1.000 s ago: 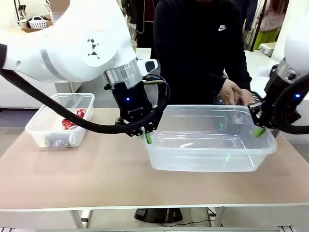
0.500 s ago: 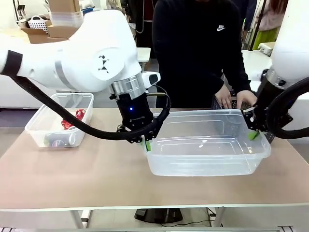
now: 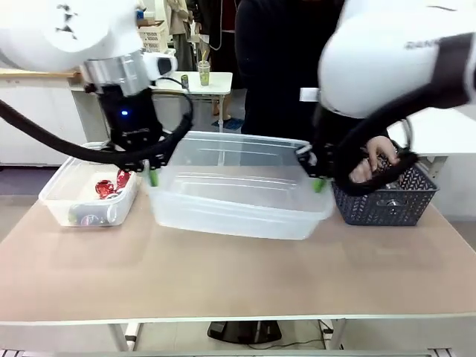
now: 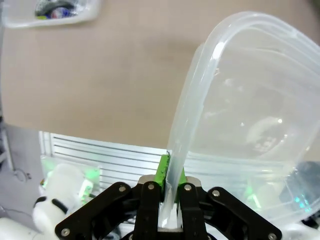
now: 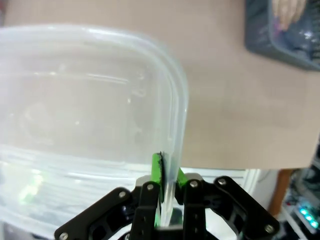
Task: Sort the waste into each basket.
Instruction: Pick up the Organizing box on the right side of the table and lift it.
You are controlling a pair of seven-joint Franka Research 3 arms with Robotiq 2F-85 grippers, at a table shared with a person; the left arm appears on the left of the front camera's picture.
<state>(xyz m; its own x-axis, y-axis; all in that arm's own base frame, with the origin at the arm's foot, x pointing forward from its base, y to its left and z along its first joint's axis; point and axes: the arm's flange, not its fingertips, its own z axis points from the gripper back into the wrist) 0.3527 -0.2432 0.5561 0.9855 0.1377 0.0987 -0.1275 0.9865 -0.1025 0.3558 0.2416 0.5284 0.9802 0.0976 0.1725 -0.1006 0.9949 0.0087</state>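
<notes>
Mid-frame over the bench (image 3: 223, 282), the large clear tub (image 3: 238, 197) is gripped by its rim: left end effector (image 3: 152, 177) clamped tight on its left end, right end effector (image 3: 318, 183) likewise on its right. Farther left, a smaller tub (image 3: 46, 195) holds red cans (image 3: 108, 186). Farther right, a person's hand (image 3: 379, 152) reaches into the dark lattice basket (image 3: 387, 207).

The large clear tub (image 3: 238, 216) spans the middle of the front view, long side toward the camera, empty; its rolled rim is pinched at the left end by the left gripper (image 3: 152, 177) and at the right end by the right gripper (image 3: 318, 184); whether it rests or hangs is unclear; the smaller clear tub (image 3: 56, 192) stands at centre left, holding a crushed red can (image 3: 110, 184) and darker waste (image 3: 89, 217) too small to name.
</notes>
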